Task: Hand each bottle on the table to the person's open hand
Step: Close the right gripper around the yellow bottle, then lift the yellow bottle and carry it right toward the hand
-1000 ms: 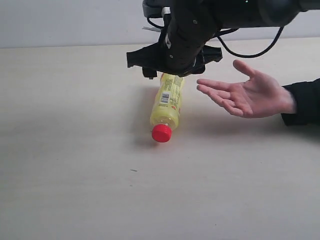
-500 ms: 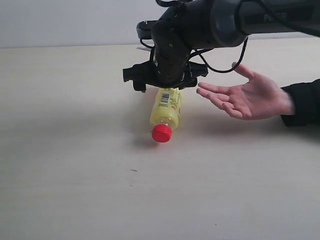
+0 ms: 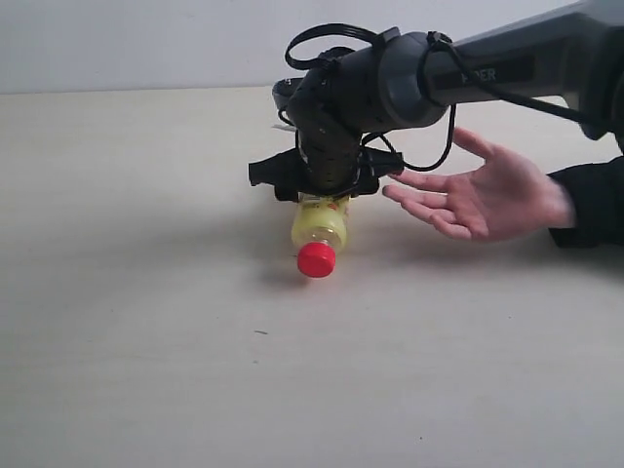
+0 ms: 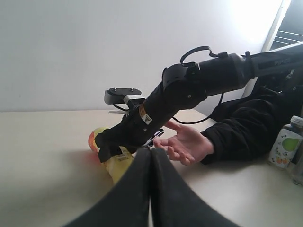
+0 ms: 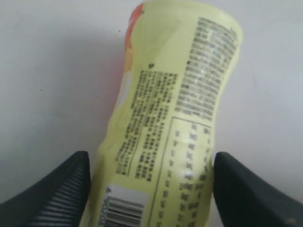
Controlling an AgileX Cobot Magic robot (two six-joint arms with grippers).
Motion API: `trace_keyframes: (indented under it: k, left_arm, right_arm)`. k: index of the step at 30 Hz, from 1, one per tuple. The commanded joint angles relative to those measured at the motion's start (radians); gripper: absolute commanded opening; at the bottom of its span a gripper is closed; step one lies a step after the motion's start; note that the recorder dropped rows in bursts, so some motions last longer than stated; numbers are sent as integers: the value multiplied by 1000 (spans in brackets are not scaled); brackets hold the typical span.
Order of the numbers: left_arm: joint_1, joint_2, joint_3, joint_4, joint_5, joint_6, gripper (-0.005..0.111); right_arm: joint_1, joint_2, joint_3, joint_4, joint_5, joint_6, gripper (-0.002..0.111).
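**Operator:** Where am I in the job?

**Spotter:** You're at the pickup of the yellow bottle (image 3: 320, 226), by my reading. It lies on its side on the worktop (image 3: 146, 341), red cap pointing toward the exterior camera. Your right arm (image 3: 507, 68) has reached across and is low over the bottle's body. The person's open hand (image 3: 483, 200) waits palm up, just beside the bottle on its right.

**Operator:** And the right fingers?

**Spotter:** In the wrist view your right fingers (image 5: 57, 194) are spread, one on each side of the bottle's labelled body. They sit so close to its sides that I can't tell whether either pad touches. Nothing shows a firm squeeze, and the bottle rests on the worktop.

**Operator:** The left side?

**Spotter:** Your left fingers (image 4: 137, 189) are pressed together with nothing between them, well back from the action.

**Operator:** What does the next move need?

**Spotter:** Close squarely on the body, since a round bottle could roll or squirt out if pinched off centre. Then lift clear and make a short carry to the palm. After that, a pear-label bottle (image 4: 286, 146) stands by the person's dark sleeve (image 4: 241, 135).
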Motion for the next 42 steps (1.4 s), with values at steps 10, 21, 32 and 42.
trace_keyframes:
  k: [10,21,32,42]
  left_arm:
    - [1,-6,3,-6,-6,2,0]
    - [1,-6,3,-6,-6,2,0]
    - [1,-6,3,-6,-6,2,0]
    - [1,-6,3,-6,-6,2,0]
  right_arm:
    - [-4,-99,-5,58,7,-97,0]
    - [-7,-367,-5,178,247,-341,0]
    - [-102,-526,85,223,436,-510,0]
    - [-252,-571,471,225,35,-441,0]
